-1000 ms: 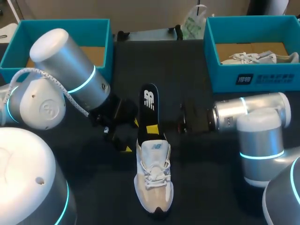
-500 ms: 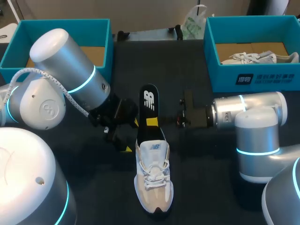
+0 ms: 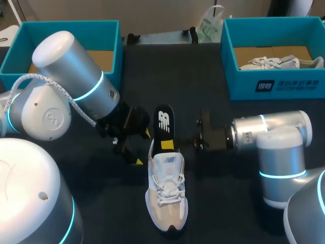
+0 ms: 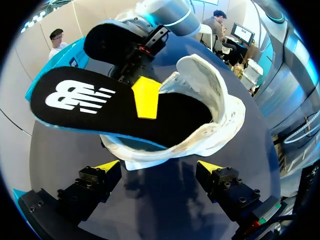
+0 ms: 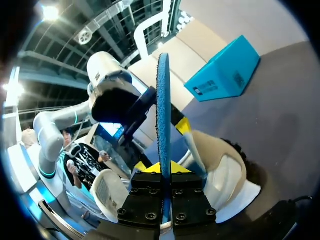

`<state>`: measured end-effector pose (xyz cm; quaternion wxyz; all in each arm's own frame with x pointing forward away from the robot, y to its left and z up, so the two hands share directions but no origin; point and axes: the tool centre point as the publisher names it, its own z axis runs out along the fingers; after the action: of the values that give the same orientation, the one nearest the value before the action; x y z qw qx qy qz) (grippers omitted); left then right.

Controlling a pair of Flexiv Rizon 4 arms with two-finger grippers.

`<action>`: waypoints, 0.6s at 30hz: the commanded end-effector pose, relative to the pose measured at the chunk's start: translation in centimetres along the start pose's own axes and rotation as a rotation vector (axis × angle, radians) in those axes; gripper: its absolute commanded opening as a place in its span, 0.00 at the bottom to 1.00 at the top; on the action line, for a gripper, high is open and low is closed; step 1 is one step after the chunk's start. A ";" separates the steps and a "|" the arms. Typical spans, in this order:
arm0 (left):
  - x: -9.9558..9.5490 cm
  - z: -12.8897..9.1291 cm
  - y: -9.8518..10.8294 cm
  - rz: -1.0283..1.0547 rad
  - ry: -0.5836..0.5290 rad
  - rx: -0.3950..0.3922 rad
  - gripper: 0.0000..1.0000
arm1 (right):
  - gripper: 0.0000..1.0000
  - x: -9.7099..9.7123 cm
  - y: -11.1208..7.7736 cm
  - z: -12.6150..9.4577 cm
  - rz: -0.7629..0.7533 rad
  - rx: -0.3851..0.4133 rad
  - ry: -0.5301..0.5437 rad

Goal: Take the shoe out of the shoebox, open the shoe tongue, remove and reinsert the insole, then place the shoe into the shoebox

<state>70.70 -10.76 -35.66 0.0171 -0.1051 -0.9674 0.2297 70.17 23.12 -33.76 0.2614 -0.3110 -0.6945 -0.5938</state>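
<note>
Since a second ago: insole has dropped lower and slid further into the shoe, with less of it sticking out; right arm's wrist shifted a little with it. Left arm unchanged.

- Shoe (image 3: 166, 190): white, laced, lying on the dark table (image 3: 228, 203), toe toward the near edge, heel opening toward the far side. Outside both boxes.
- Insole (image 3: 163, 124): black with white logo on top, blue underneath. Front end is tucked into the shoe's opening; logo end juts out past the shoe's heel, tilted up off the table.
- Right gripper (image 3: 167, 144): comes in from the shoe's right, at the heel opening. Fingers pressed together on the insole, one yellow tip on its top face. Right wrist view shows the insole (image 5: 163, 115) edge-on, pinched between the fingers of that gripper (image 5: 162, 167), with the shoe (image 5: 220, 175) just beyond.
- Left gripper (image 3: 142, 147): just left of the shoe's heel, fingers spread, gripping nothing. Left wrist view: gripper (image 4: 160, 166) faces the heel of the shoe (image 4: 215, 110), insole (image 4: 100, 100) above it.
- Far right of the shoe: teal shoebox (image 3: 274, 86) with a second pale shoe (image 3: 279, 62) inside.
- Far left of the shoe: another teal box (image 3: 66, 25), partly hidden by the left arm.
</note>
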 end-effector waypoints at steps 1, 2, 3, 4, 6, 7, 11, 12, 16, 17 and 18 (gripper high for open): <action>0.0 0.1 0.1 0.001 -0.001 0.002 1.00 | 0.00 -0.1 -0.8 0.2 0.016 0.017 0.007; 0.0 0.1 0.1 0.001 -0.001 0.002 1.00 | 0.00 -0.2 -1.0 0.2 0.019 0.024 0.011; 0.0 0.1 0.1 0.001 -0.001 0.002 1.00 | 0.00 -0.1 -1.1 0.3 0.019 0.030 0.013; 0.0 0.1 0.1 0.001 -0.001 0.002 1.00 | 0.00 -0.1 -1.2 0.4 0.018 0.038 0.018; 0.0 0.1 0.1 0.001 -0.001 0.002 1.00 | 0.00 0.0 -1.3 0.6 0.016 0.049 0.022; 0.0 0.1 0.1 0.001 -0.001 0.002 1.00 | 0.00 0.1 -1.2 0.6 0.013 0.051 0.026; 0.0 0.1 0.1 0.001 -0.001 0.002 1.00 | 0.34 0.7 -0.6 0.7 -0.006 0.056 0.028; 0.0 0.1 0.1 0.001 -0.001 0.002 1.00 | 0.39 0.8 -0.3 0.7 -0.012 0.057 0.024; 0.0 0.1 0.1 0.001 -0.001 0.002 1.00 | 0.40 1.4 0.6 0.7 -0.040 0.060 0.011; 0.0 0.1 0.1 0.001 -0.001 0.002 1.00 | 0.40 1.5 0.8 0.6 -0.044 0.060 0.009; 0.0 0.1 0.1 0.001 -0.001 0.002 1.00 | 0.39 1.5 0.9 0.6 -0.047 0.060 0.007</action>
<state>70.70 -10.76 -35.66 0.0171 -0.1051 -0.9674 0.2297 69.90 23.99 -32.77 0.2617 -0.2820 -0.7146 -0.5842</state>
